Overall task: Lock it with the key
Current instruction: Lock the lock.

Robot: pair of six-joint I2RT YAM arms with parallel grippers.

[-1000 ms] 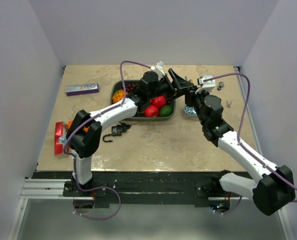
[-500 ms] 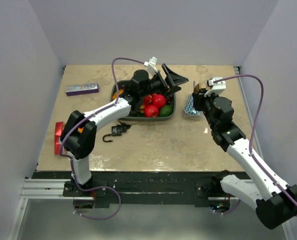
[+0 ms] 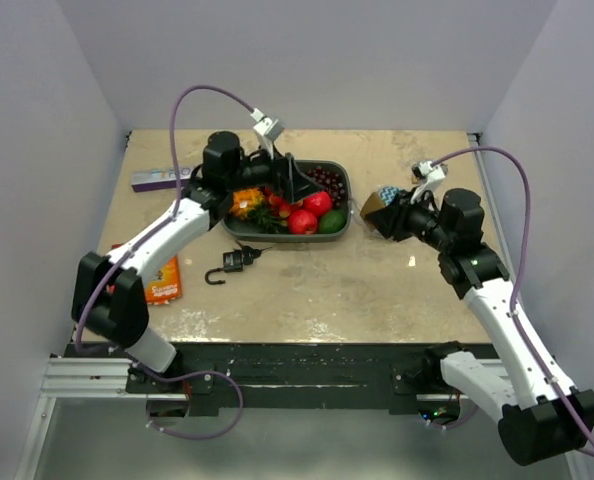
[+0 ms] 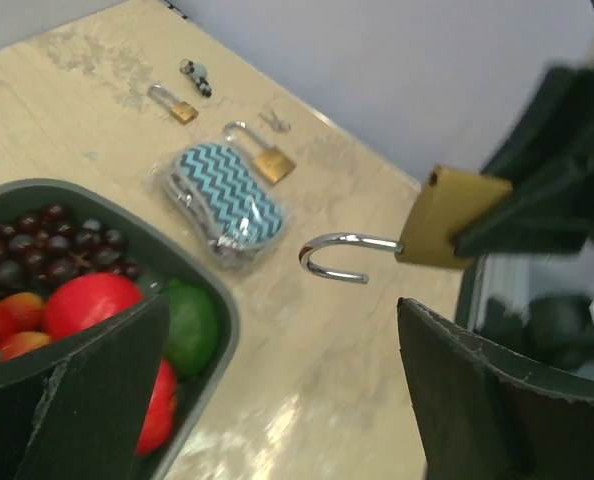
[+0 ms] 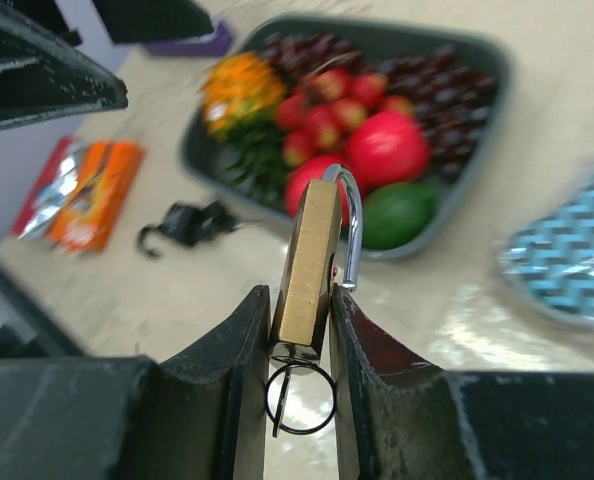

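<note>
My right gripper point(image 3: 379, 216) point(image 5: 297, 296) is shut on a brass padlock point(image 5: 310, 262) and holds it in the air, right of the fruit tray. Its silver shackle point(image 5: 350, 222) is swung open. A key on a wire ring point(image 5: 299, 398) hangs from the lock's underside, between my fingers. The same padlock point(image 4: 447, 214) shows in the left wrist view, shackle pointing left. My left gripper point(image 3: 289, 185) point(image 4: 282, 305) is open and empty over the tray, well apart from the lock. A black padlock point(image 3: 235, 260) point(image 5: 189, 224) lies open on the table.
A dark tray point(image 3: 349, 202) holds fruit at the table's middle back. A blue zigzag pouch point(image 4: 222, 195) and two small brass padlocks point(image 4: 269, 160) point(image 4: 179, 107) lie right of it. A purple box point(image 3: 159, 178) and an orange packet point(image 3: 160, 280) are on the left.
My left gripper has drawn back left from the right gripper to over the tray. My right gripper has moved toward the front of the table with the brass padlock still in it.
</note>
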